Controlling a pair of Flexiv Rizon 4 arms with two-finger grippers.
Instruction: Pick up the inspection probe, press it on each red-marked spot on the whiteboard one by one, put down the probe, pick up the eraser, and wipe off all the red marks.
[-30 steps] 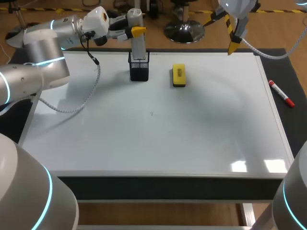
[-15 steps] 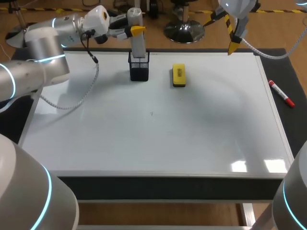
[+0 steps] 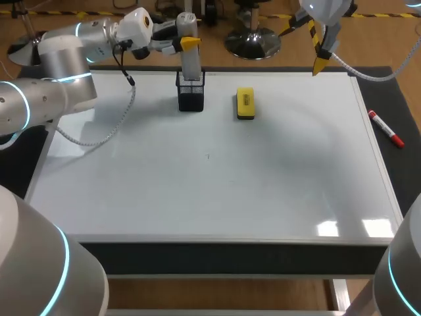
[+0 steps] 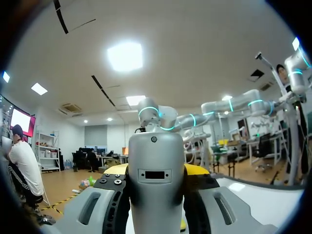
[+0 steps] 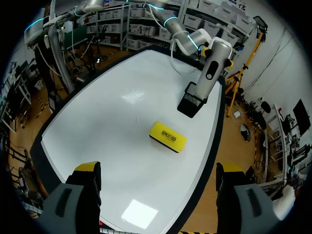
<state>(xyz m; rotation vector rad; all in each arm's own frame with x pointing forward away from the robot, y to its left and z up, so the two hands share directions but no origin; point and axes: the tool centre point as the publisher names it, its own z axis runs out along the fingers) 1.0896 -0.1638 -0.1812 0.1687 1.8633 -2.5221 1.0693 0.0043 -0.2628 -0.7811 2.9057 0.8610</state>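
Whiteboard (image 3: 217,178): laid flat; no red marks can be made out on it.
Right pincer (image 5: 157,168): held wide open and empty above the board's far right corner.
Left pincer (image 4: 156,169): closed on the probe's upper body, one finger at each side.
Holder (image 3: 191,95): a black mesh cup that could be tipped if the probe is lifted askew.
Probe (image 3: 189,59): held upright with its lower end in the holder's mouth; it could be dropped if gripped off-centre.
Eraser (image 3: 245,103): laid near the holder, where it could be knocked.
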